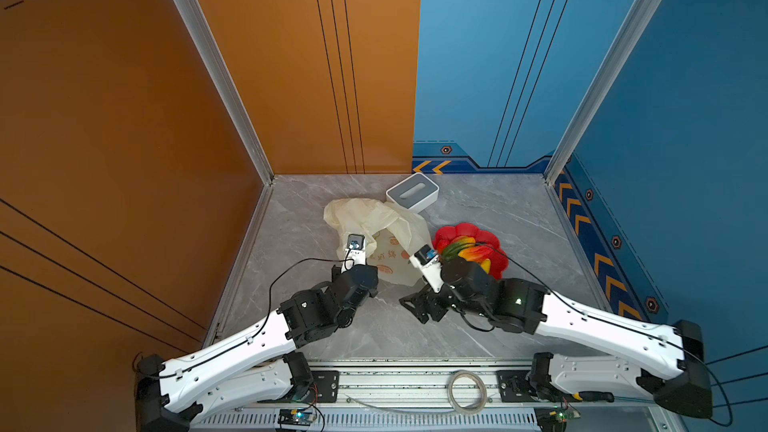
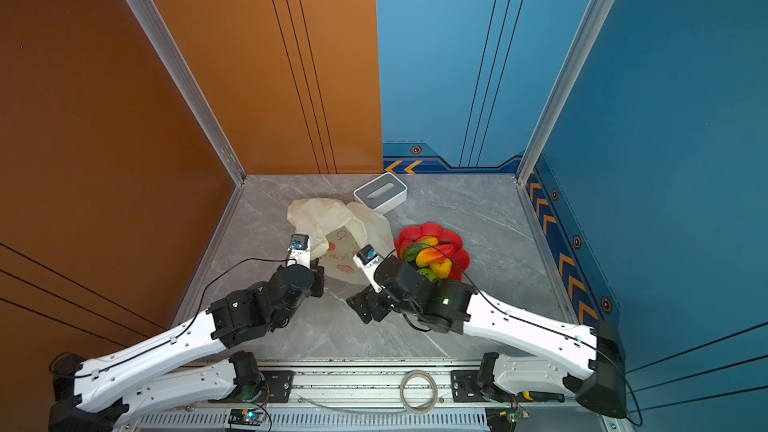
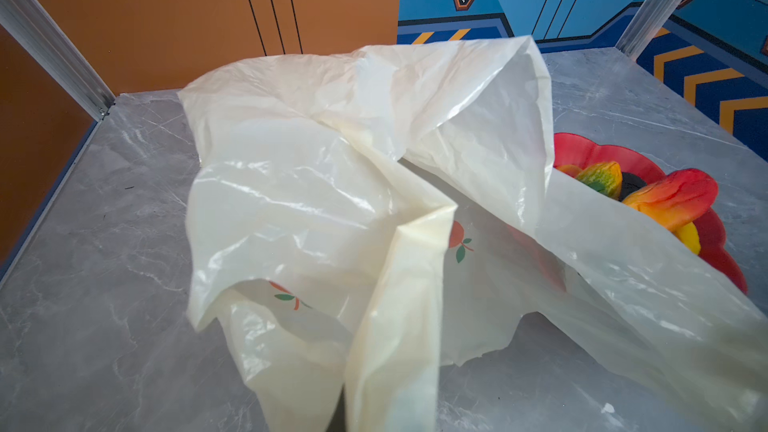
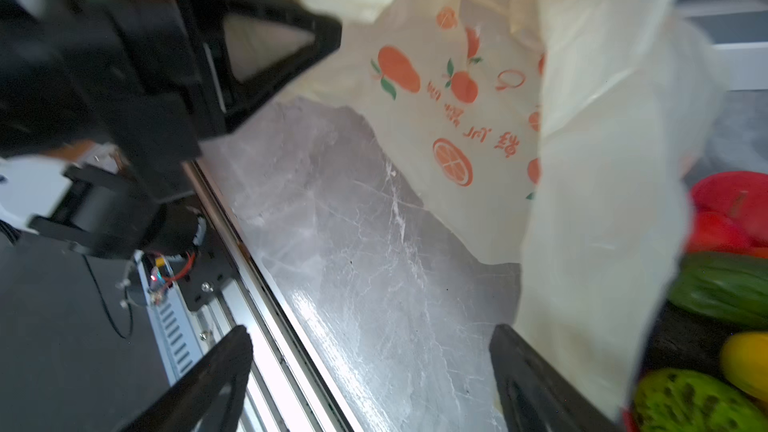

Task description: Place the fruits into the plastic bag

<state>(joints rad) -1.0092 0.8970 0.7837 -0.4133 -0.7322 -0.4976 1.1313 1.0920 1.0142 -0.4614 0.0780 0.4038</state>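
on the table [image 1: 498, 209], middle toward the far edge: plastic bag [image 1: 374, 218] crumpled, part of it held up. my left gripper [image 2: 318, 280] is clamped tight on a fold of the bag's near side. my right gripper [image 4: 370, 332] is spread wide with nothing in it, a loose bag flap just beside one finger. fruits [image 1: 467, 251] piled in the red dish [image 1: 469, 228], just right of the bag. white-grey box [image 1: 412, 192] just behind the bag.

Bag [image 3: 316, 184]: thin translucent cream plastic film, crinkled, sheen on the creases. Fruits [image 1: 473, 252]: glossy, mostly smooth; one green one [image 4: 690, 405] bumpy. Dish [image 1: 467, 229]: glossy red, looks plastic. Table [image 1: 498, 209]: grey marble pattern, polished, reflective. Box [image 1: 411, 192]: matt white shell, grey top. Frame posts [image 1: 215, 64]: ribbed aluminium.
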